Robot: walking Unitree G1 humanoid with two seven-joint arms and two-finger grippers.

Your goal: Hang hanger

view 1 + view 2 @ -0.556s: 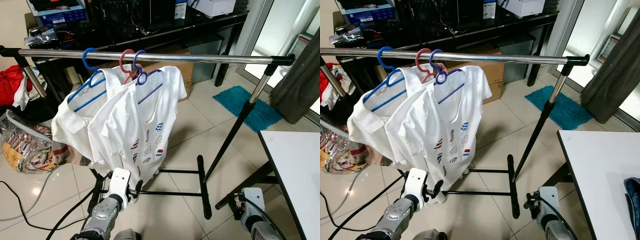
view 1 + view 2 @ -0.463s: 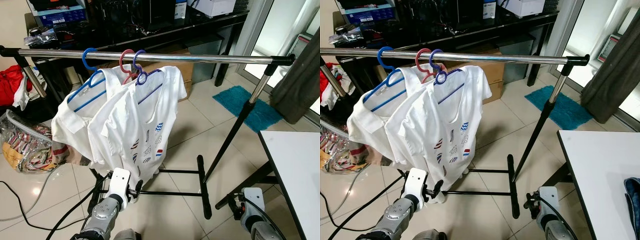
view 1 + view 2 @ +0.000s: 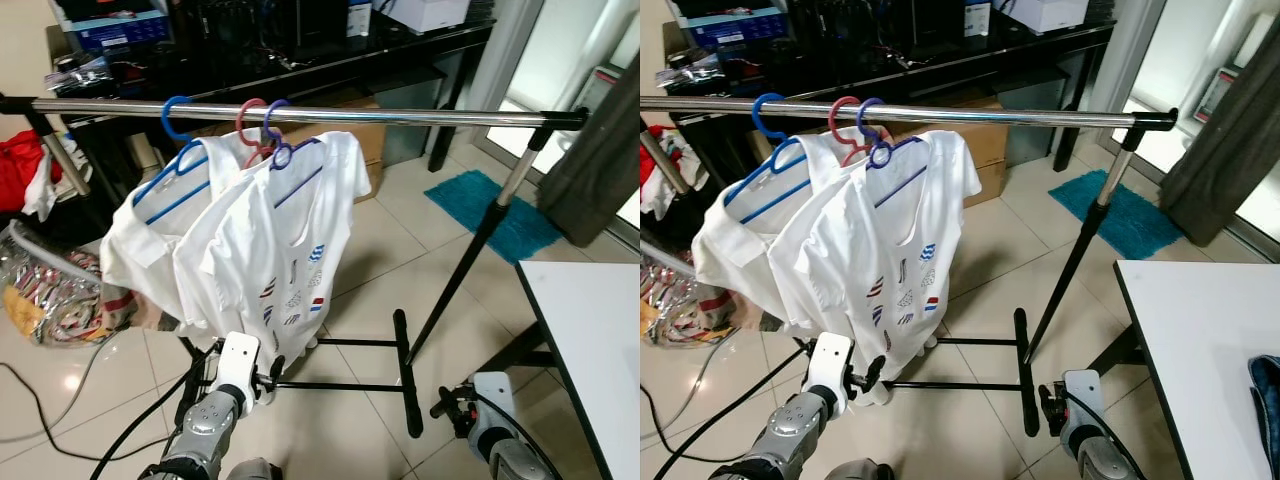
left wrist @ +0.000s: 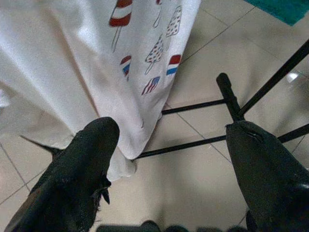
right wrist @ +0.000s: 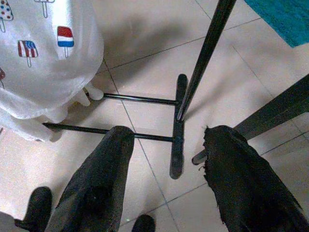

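Spreading wide around nothing, the fingers (image 4: pixel 82 169) of the left gripper (image 4: pixel 169 174) frame bare floor tile and the hem of the printed shirt (image 3: pixel 275 240), and the fingers (image 5: pixel 104 179) of the right gripper (image 5: pixel 169 183) are parted just the same over the foot of the rack's stand. Both arms sit low, the left gripper below the shirts' hems near the left of the rack base and the right gripper (image 3: pixel 1050 400) near the upright at the rail's right end; neither touches cloth or hanger. Above them, the rail (image 3: pixel 420 115) carries three hangers bunched toward its left end: a blue hanger (image 3: pixel 172 115) with a plain white shirt (image 3: pixel 140 240), then a pink hanger (image 3: pixel 247 118) and a purple hanger (image 3: pixel 275 125) close together, the purple one bearing the printed shirt. All three hooks sit over the rail and the shirts hang freely, so the hanging itself looks done as far as these views show. The long right stretch of the rail is bare. A white table (image 3: pixel 600 320) stands at the right, with a dark cloth (image 3: pixel 1268 385) at its far right edge in the right eye view; whether more garments wait there I cannot tell. What seems left, if anything, is drawing the arms back or fetching another item.
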